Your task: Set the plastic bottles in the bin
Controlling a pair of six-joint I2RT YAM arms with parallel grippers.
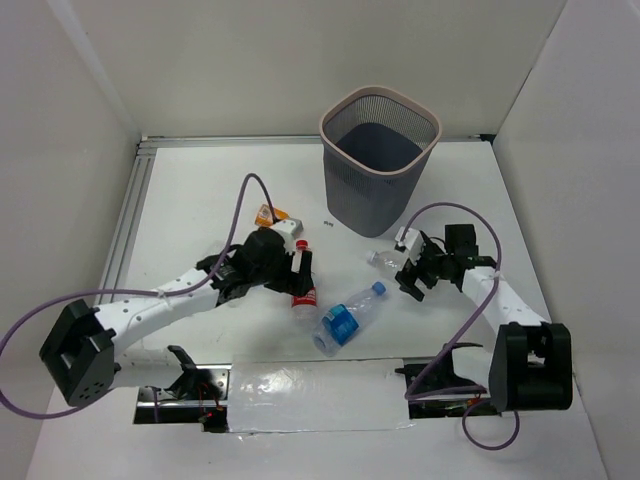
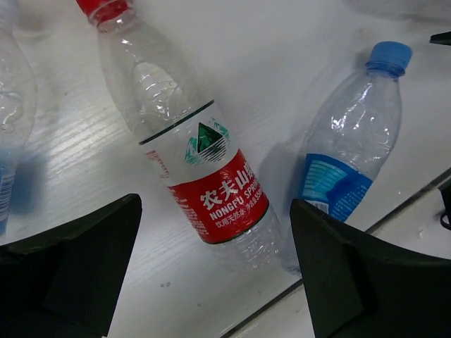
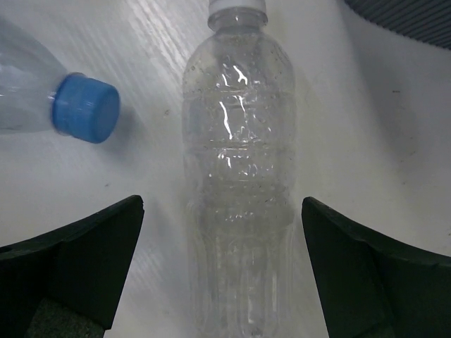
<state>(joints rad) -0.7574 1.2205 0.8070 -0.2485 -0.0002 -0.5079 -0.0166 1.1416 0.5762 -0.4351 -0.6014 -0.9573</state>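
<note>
The white table (image 1: 200,190) carries everything. The bin (image 1: 375,205), a tall dark mesh basket with a pale rim, stands upright at the far side, right of centre. The bottles that show lie on the table outside it.

The left gripper (image 2: 215,232) reaches in from the left, and its two dark fingers (image 2: 70,267) are spread wide. Between them lies the red-labelled bottle (image 2: 211,176) on its side, red cap pointing away from the wrist. There is a gap of bare table on each side, so neither finger touches it. From this close view I cannot tell how high the fingers hang above the table.

The right gripper (image 3: 220,211) is likewise spread wide, one finger on each side of the plain clear bottle (image 3: 239,183). That bottle lies on its side with its white cap away from the wrist, and nothing is pinched. In the overhead view it sits near the foot of the bin, on the near side.

The blue-capped bottle (image 1: 345,320) lies at a slant between the two arms, just beside the red-labelled one and nearer the front edge. Its cap points toward the plain clear bottle and rests near that bottle's shoulder.

A fifth bottle (image 2: 10,105), clear with some blue on it, shows only at the left edge of the left wrist view. The short orange bottle (image 1: 275,215) lies beyond the left gripper, partly behind its cable.
</note>
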